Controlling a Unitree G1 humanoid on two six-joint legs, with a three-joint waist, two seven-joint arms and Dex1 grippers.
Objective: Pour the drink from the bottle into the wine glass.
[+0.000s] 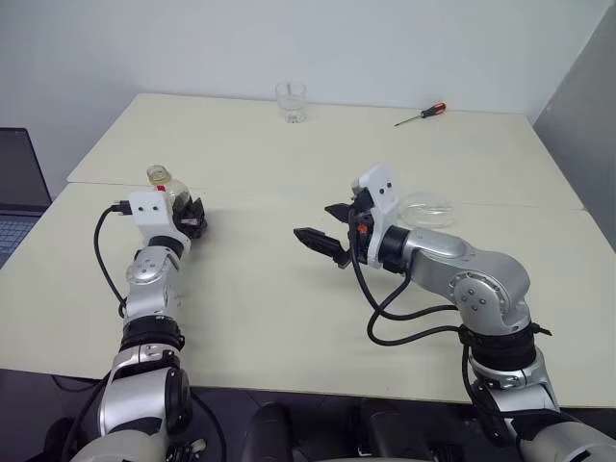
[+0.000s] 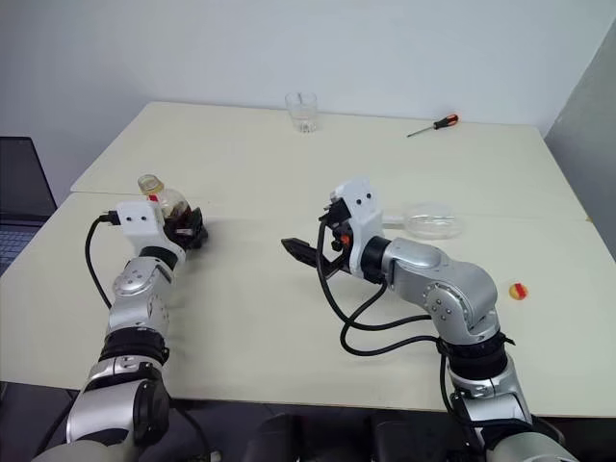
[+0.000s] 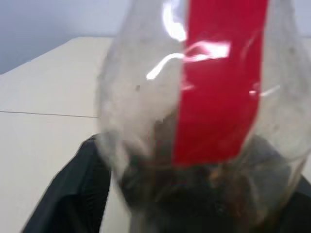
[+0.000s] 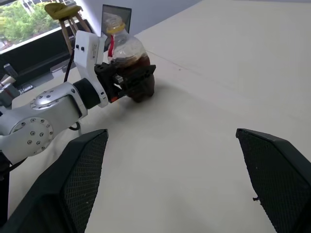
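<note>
The bottle (image 4: 127,53) stands upright on the table (image 1: 289,318), on the left side. It has an open mouth, a yellow ring round the neck, a red label and dark drink (image 4: 136,65) in about its lower half.

The left gripper (image 4: 130,81) is right at the bottle, around the middle of its body. Its 2 black fingers (image 3: 73,194) sit on either side of the bottle. I cannot tell if they press on it or have let go. In the left wrist view the bottle is very close, with a black finger at each side.

The right gripper (image 1: 325,229) hangs over the middle of the table. Its 2 fingers (image 4: 80,170) are spread wide apart. It holds nothing and touches nothing. It points across at the bottle, well apart from it.

The wine glass (image 2: 431,219) lies on its side on the table, just behind the right arm.

A short clear cup (image 1: 291,101) stands at the far edge. A screwdriver (image 1: 421,115) with a red and black handle lies far back on the right. A small red and yellow bottle cap sits near the right edge. A laptop (image 1: 19,192) is off to the left.
</note>
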